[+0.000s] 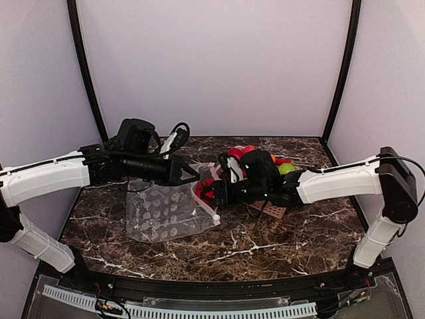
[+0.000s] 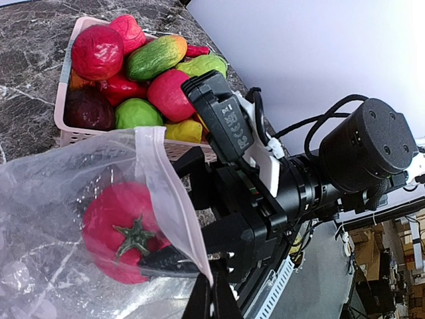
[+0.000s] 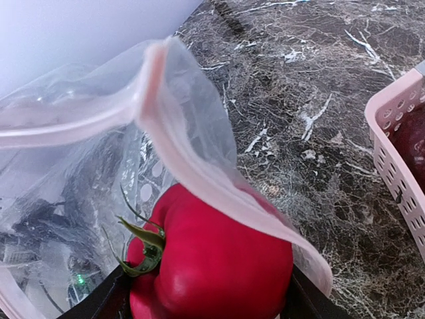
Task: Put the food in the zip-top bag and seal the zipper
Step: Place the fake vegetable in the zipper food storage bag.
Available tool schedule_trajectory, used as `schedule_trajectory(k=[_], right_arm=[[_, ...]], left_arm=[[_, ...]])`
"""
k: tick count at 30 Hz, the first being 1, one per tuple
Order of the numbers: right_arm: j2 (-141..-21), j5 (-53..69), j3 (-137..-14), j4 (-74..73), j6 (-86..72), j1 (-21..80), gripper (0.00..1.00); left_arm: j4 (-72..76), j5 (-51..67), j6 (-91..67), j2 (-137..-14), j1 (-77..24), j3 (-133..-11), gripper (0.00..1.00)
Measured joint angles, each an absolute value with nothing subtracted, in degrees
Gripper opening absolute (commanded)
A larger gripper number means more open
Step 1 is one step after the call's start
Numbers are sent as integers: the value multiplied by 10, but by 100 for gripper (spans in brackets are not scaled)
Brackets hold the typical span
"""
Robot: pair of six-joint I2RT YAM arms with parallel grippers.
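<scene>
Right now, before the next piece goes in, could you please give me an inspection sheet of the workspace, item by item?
Surface: dark marble table with white veins.
Job's things: zip-top bag rests on the table with its mouth raised and its zipper unsealed; red tomato is at the mouth, partly inside; other toy foods sit in the pink basket.
Clutter: nothing seen.
Grippers: left gripper pinches the bag's mouth edge; right gripper is shut on the tomato.
Cables: black loop at the left wrist.
Surroundings: pale walls, black frame posts.
</scene>
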State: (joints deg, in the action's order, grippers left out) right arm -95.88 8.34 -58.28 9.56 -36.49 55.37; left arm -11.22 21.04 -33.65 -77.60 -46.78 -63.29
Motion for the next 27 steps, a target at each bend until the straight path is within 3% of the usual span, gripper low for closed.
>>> schedule_trajectory(k=[5,15,27], right_arm=[[-959,123,-584,107,-338,554,65],[-941,147,-585,106,-305,554,88],[-893,141,-580,98,-302,554,91]], left_arm=[[-112,212,-336,-776,-468,-633,1],[-112,211,-336,-776,-468,-633,1],[-112,202,-336,-776,-468,-633,1]])
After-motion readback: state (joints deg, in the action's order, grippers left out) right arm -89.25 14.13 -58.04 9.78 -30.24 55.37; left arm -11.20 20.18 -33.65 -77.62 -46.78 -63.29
